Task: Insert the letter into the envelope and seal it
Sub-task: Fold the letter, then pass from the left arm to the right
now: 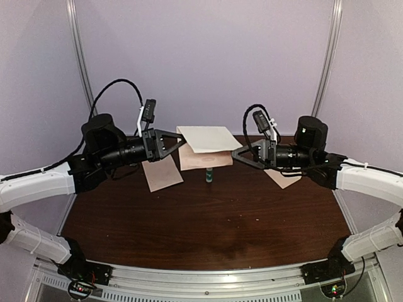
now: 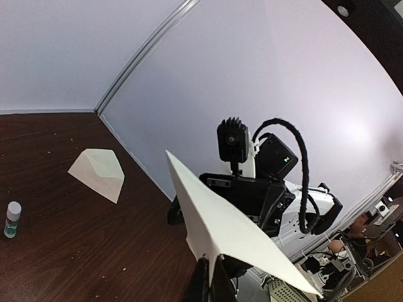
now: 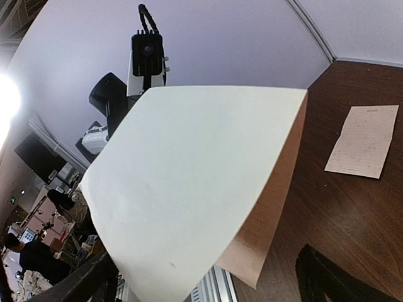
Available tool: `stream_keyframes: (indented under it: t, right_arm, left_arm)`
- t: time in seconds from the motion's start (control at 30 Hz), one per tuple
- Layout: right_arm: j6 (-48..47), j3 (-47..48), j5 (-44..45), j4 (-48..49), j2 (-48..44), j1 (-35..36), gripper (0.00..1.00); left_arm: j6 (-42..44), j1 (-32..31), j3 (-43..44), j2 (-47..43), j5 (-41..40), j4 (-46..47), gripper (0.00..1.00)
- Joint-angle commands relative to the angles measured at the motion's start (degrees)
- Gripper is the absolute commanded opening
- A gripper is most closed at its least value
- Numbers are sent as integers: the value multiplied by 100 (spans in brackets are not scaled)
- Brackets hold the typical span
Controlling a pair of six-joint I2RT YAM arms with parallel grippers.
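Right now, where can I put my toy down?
The wide strip of table between the near edge and the glue stick is bare: best spot. Smaller gaps sit either side of the glue stick, toward the flat sheet and the envelope. The back middle is crowded: the left end effector, the right end effector and the lifted letter hang over it.

Top camera is looking down from in front of the table (image 1: 208, 214); wrist cameras are facing each other closely, all sharing the held paper sheet (image 1: 211, 139).
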Motion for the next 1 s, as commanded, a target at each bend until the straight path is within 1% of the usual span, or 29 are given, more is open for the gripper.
stream_keyframes:
  t: [0.0, 0.1, 0.23, 0.33, 0.4, 0.47, 0.53, 0.73, 0.97]
  right_arm:
    - [-230, -20, 125, -300, -469, -21, 100]
    - [-381, 67, 383, -660, -666, -59, 100]
    - [-408, 220, 623, -873, -755, -125, 100]
    - [-415, 374, 1120, -1112, -734, -197, 100]
    - [-334, 431, 1517, -1149, -686, -222, 100]
    - [-196, 347, 1605, -848, -651, -217, 100]
    - [-13, 277, 1532, -513, -595, -216, 100]
    - [457, 276, 845, 365, -290, -92, 100]
    - [485, 495, 398, 573, 369, 235, 100]
  left_arm:
    - [148, 86, -61, -147, -123, 81, 0]
    - [206, 100, -61, -192, -113, 55, 0]
    - [328, 112, -77, -261, -127, -2, 0]
    - [382, 112, -125, -344, -109, 22, 0]
    - [424, 112, -163, -397, -82, 69, 0]
    - [476, 113, -184, -427, -31, 87, 0]
    - [547, 112, -175, -432, 43, 99, 0]
    - [681, 112, -136, -414, 241, 151, 0]
    - [714, 113, -99, -324, 654, 477, 0]
